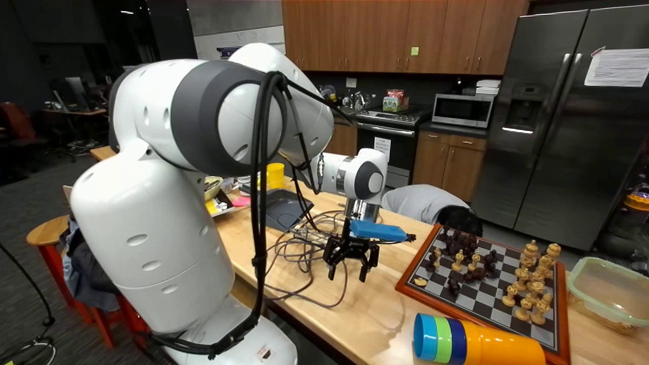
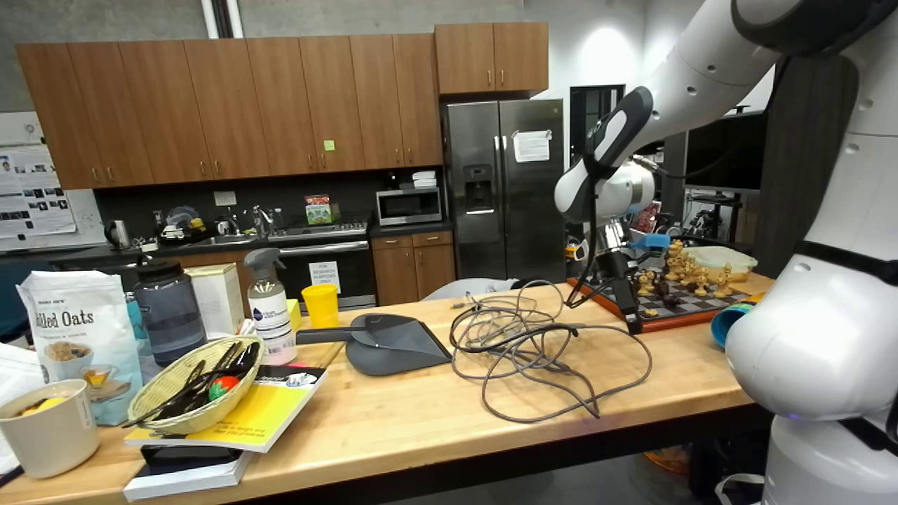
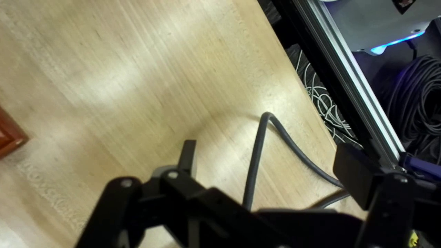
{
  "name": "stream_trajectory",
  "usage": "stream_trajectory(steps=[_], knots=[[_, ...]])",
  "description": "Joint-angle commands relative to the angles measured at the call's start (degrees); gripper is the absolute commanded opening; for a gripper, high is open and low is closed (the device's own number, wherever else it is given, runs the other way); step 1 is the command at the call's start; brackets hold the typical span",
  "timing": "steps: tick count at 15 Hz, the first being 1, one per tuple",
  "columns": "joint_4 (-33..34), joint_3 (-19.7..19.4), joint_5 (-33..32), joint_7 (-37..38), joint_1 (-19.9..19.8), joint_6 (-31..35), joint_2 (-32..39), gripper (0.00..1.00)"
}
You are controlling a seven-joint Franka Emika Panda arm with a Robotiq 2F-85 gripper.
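The Panda arm (image 1: 203, 119) arches forward, its wrist (image 1: 369, 177) bent down. Just above the gray cable (image 3: 255, 158), the Robotiq gripper (image 1: 348, 274) points downward, jaws spread wide

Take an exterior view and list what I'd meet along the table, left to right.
In an exterior view: mug, basket, spray bottle, dustpan, cables, blue cup.

Both exterior views toward cabinets (image 1: 393, 35) — wrist view down at table (image 3: 113, 89)
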Motion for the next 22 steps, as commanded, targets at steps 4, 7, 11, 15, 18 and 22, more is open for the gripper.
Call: stream_trajectory(steps=[4,7,11,15,18,22], knots=[[-2.00,0.04,0.19,-0.33,-0.15,1.36,-1.33,1.00],[-2.81,-0.06,0.39,-0.35,-0.20,1.77,-1.97,1.00],[-3.59,-0.51,2.63,-1.50,-0.26,1.96,-3.10,1.00],[-3.85,-1.28,5.99,-4.44,-0.41,1.77,-4.36,1.00],[-3.96,-2.17,7.86,-7.77,-0.61,1.67,-5.34,1.00],[-4.16,-3.26,9.25,-11.46,-0.70,1.42,-6.28,1.00]])
